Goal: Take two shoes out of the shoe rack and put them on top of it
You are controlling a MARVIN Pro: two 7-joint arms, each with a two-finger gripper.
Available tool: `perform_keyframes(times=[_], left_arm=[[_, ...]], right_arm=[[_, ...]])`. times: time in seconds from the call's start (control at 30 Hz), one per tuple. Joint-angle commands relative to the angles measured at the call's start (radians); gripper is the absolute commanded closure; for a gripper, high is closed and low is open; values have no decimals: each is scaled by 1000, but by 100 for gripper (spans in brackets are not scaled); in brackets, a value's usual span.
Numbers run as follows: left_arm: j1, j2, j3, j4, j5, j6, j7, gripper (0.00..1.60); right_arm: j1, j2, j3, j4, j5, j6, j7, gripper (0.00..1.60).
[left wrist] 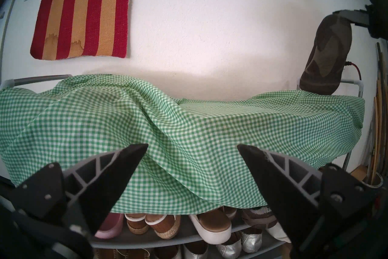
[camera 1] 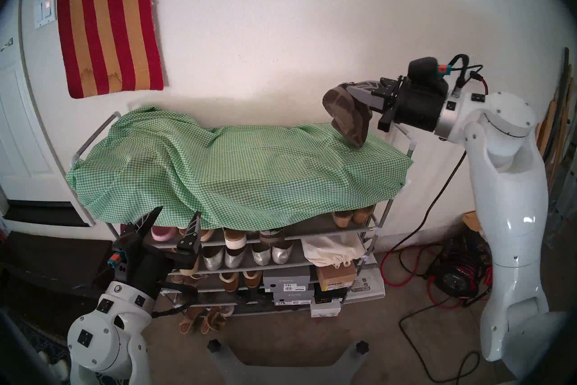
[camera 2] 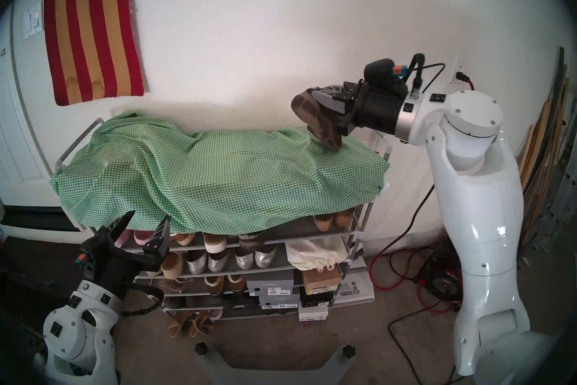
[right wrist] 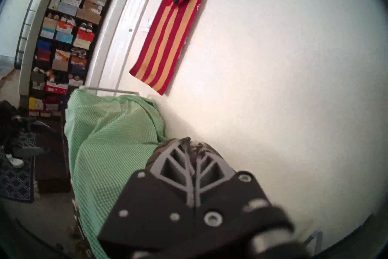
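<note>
My right gripper point(camera 1: 352, 93) is shut on a dark brown clog point(camera 1: 345, 115) and holds it sole outward over the right end of the shoe rack point(camera 1: 409, 153). The clog's lower end is at or just above the green-white gingham cloth point(camera 1: 234, 168). The clog also shows in the left wrist view point(left wrist: 323, 56). In the right wrist view the shut fingers point(right wrist: 178, 164) hide most of it. My left gripper point(camera 1: 178, 212) is open and empty in front of the rack's upper left shelf, at the cloth's hanging edge point(left wrist: 189, 168). I cannot pick out the second clog.
The shelves hold silver flats point(camera 1: 231, 256), platform sandals point(left wrist: 214, 229), shoe boxes point(camera 1: 287, 281) and a pale cloth bag point(camera 1: 331, 250). Tan sandals point(camera 1: 199, 318) lie on the floor. Red and black cables with a reel point(camera 1: 452, 275) lie at the right. A striped flag point(camera 1: 106, 18) hangs on the wall.
</note>
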State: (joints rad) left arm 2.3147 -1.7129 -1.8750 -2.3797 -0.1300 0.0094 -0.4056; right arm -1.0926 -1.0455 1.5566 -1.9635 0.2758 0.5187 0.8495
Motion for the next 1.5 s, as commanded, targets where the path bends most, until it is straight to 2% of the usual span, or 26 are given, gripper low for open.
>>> perform_keyframes(times=[0.0,0.33,0.5,0.63,0.67,0.73,0.77,0.83,0.87,0.9,1.03,1.07,1.17,1.37,1.47], left_arm=[[-1,0,2,-1,-1,-1,-1,0],[-2,0,3,-1,-1,-1,-1,0],[-2,0,3,-1,-1,-1,-2,0],[-2,0,3,-1,-1,-2,-2,0],[-2,0,3,-1,-2,-2,-2,0],[-2,0,3,-1,-1,-2,-2,0],[-2,0,3,-1,-1,-2,-2,0],[-2,0,3,-1,-1,-2,-2,0],[-2,0,3,-1,-1,-2,-2,0],[-2,0,3,-1,-1,-2,-2,0],[-2,-1,3,-1,-1,-1,-2,0],[-2,-1,3,-1,-1,-1,-2,0],[-2,-1,3,-1,-1,-1,-2,0],[-2,-1,3,-1,-1,-1,-2,0],[-2,-1,3,-1,-1,-1,-2,0]], right_arm=[[102,1,-107,125,-113,-89,-41,160],[195,-51,-305,310,-268,-254,-38,160],[260,-82,-369,409,-294,-326,22,160],[296,-101,-386,464,-278,-333,111,160],[314,-99,-395,475,-264,-322,136,144],[328,-98,-398,471,-237,-274,170,51],[339,-94,-400,469,-232,-264,188,0],[359,-93,-393,467,-219,-237,246,0],[344,-92,-380,441,-210,-220,221,0],[377,-90,-382,453,-201,-203,268,0],[421,-91,-352,429,-175,-128,298,0],[411,-96,-328,413,-173,-119,309,0],[459,-86,-322,402,-156,-53,351,0],[525,-90,-262,372,-137,8,363,0],[524,-91,-220,356,-127,38,347,0]])
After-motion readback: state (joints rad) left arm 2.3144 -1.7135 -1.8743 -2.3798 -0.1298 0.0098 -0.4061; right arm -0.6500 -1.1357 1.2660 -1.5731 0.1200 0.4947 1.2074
